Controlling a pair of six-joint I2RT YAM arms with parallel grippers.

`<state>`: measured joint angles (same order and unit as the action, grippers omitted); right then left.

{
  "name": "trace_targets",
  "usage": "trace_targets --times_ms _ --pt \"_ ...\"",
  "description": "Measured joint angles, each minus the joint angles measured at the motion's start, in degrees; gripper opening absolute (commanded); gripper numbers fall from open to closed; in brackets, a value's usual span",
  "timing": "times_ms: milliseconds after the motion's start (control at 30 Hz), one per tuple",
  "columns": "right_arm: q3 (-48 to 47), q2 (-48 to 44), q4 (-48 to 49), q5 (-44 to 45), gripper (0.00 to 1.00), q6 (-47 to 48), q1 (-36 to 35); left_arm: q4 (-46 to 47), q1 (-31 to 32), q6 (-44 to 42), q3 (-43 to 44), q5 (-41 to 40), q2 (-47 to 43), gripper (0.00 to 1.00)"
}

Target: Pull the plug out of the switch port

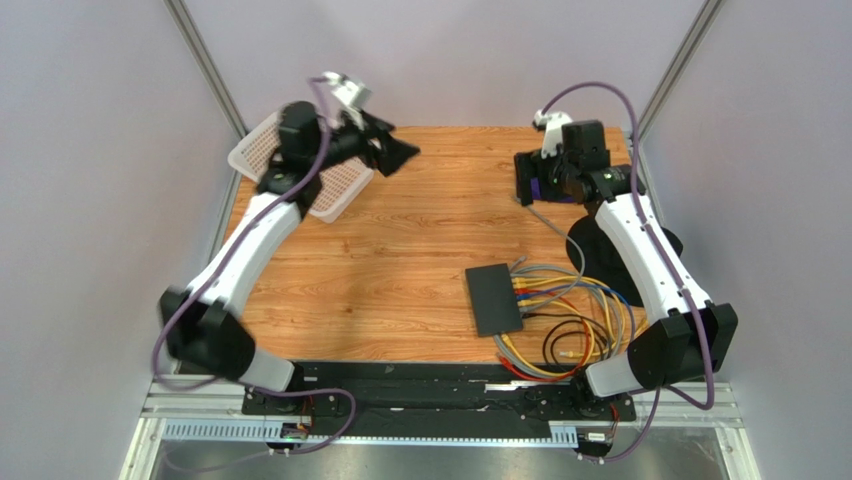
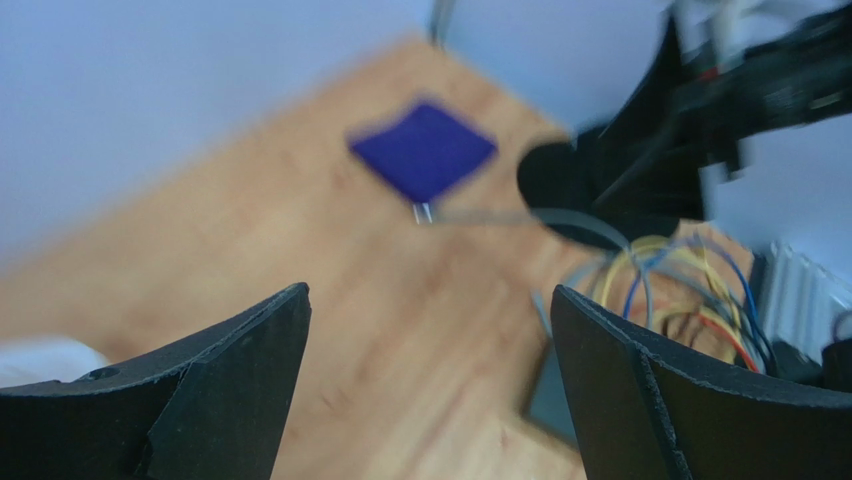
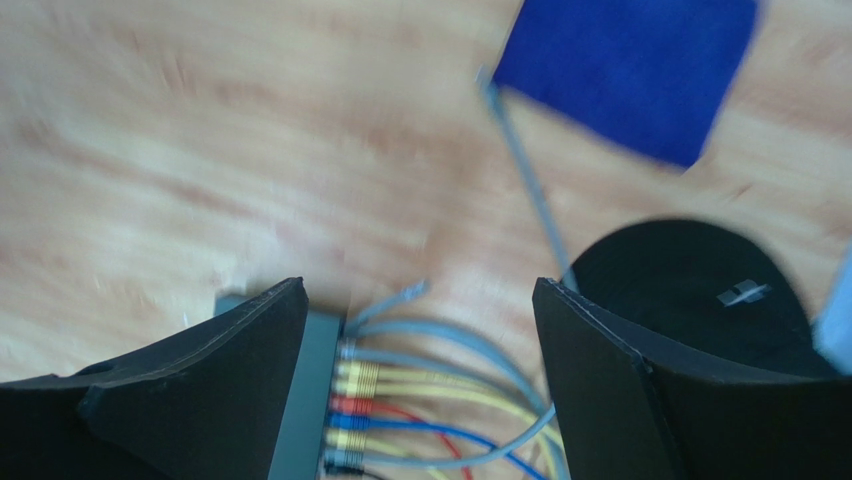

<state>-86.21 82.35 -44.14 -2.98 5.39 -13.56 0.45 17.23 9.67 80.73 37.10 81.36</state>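
Observation:
The flat black switch [image 1: 492,298] lies right of the table's middle, with grey, yellow, red and blue plugs [image 1: 520,292] in a row along its right edge. In the right wrist view the switch edge [image 3: 305,400] shows between my fingers, with the plugs [image 3: 360,400] seated. One grey plug end [image 3: 408,294] lies loose beside the top socket. My right gripper [image 1: 527,185] [image 3: 418,285] is open and empty, high above and behind the switch. My left gripper [image 1: 398,158] [image 2: 430,292] is open and empty at the back left, far from the switch [image 2: 550,400].
A blue square pad [image 1: 545,190] [image 3: 630,70] lies under the right gripper, with a grey cable end beside it. A black round cap [image 1: 592,245] [image 3: 690,290] sits right of the switch. Loose cables [image 1: 570,340] coil at the front right. A white perforated basket [image 1: 262,148] stands at the back left.

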Motion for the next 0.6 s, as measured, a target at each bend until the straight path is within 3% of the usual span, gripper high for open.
trace_targets --times_ms 133,233,600 --pt "9.5 0.1 -4.1 -3.2 0.87 2.1 0.1 0.1 2.8 4.5 -9.5 3.2 19.3 0.99" --pt "12.3 -1.0 -5.8 -4.2 0.87 3.8 0.3 -5.7 5.4 7.1 -14.5 7.2 30.7 0.99" --pt "15.1 -6.3 -6.2 -6.8 0.87 5.0 5.8 -2.5 11.7 7.4 -0.8 18.8 39.3 0.88"
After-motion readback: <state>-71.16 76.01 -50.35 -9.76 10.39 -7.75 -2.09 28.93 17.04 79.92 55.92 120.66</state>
